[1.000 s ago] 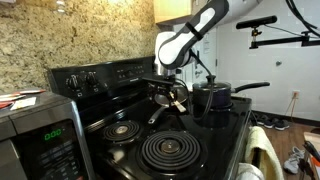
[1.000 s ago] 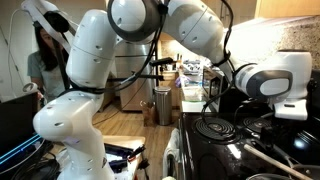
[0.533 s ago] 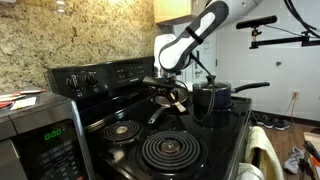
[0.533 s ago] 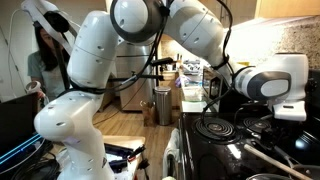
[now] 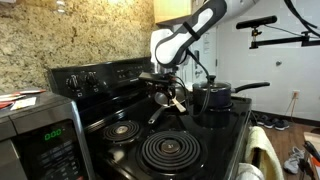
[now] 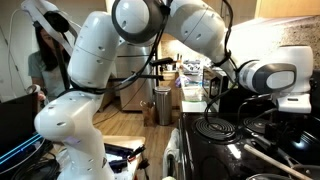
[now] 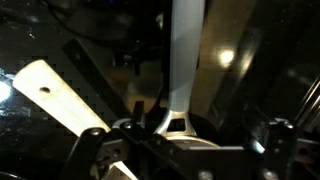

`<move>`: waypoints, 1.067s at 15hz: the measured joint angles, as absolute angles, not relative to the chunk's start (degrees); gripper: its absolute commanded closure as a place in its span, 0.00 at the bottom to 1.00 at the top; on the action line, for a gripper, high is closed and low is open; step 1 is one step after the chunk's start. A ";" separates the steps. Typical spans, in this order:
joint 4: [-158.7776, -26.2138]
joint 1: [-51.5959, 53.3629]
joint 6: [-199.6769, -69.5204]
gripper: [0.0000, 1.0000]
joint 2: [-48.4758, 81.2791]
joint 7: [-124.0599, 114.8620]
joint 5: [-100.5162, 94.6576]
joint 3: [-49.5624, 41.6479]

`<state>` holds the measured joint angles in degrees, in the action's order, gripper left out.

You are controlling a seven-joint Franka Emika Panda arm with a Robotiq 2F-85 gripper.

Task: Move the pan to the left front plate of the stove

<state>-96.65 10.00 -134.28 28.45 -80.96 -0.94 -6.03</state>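
Observation:
The pan (image 5: 163, 90) is small and dark and sits on a rear burner of the black stove (image 5: 215, 135). Its grey handle (image 7: 183, 60) runs away from the wrist camera, and its rim (image 7: 190, 150) lies just under the lens. My gripper (image 5: 165, 80) hangs straight over the pan at the handle's root. In the wrist view the gripper (image 7: 180, 145) has its fingers (image 7: 95, 150) spread wide to either side of the rim, open, gripping nothing. In an exterior view the gripper (image 6: 288, 112) is at the right edge, partly cut off.
A dark saucepan (image 5: 213, 97) with a long handle stands to the right of the pan. A pale wooden spatula (image 7: 60, 95) lies beside the pan. A large coil burner (image 5: 170, 152) and a small one (image 5: 122, 130) are nearer the camera. A microwave (image 5: 35, 135) is at the lower left.
The wrist has shifted slightly up and to the left over the pan. The pan, saucepan and spatula have not moved.

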 measured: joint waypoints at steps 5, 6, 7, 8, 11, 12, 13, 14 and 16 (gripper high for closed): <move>-95.52 9.96 -130.21 0.00 29.11 -85.27 -0.94 -6.09; -95.42 9.95 -130.00 0.00 29.33 -85.95 -0.94 -6.09; -95.35 9.94 -129.99 0.00 29.58 -86.39 -0.94 -6.09; -95.28 9.94 -129.99 0.00 29.85 -86.76 -0.94 -6.09; -95.23 9.93 -130.00 0.00 30.52 -87.25 -0.94 -6.09; -95.23 9.93 -130.02 0.25 30.73 -87.37 -0.94 -6.09; -95.23 9.93 -130.04 0.26 30.94 -87.48 -0.94 -6.09; -95.22 9.93 -130.05 0.33 31.15 -87.61 -0.94 -6.09; -95.22 9.93 -130.09 0.47 31.59 -87.96 -0.94 -6.09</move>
<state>-95.22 9.93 -130.09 31.59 -87.96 -0.94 -6.09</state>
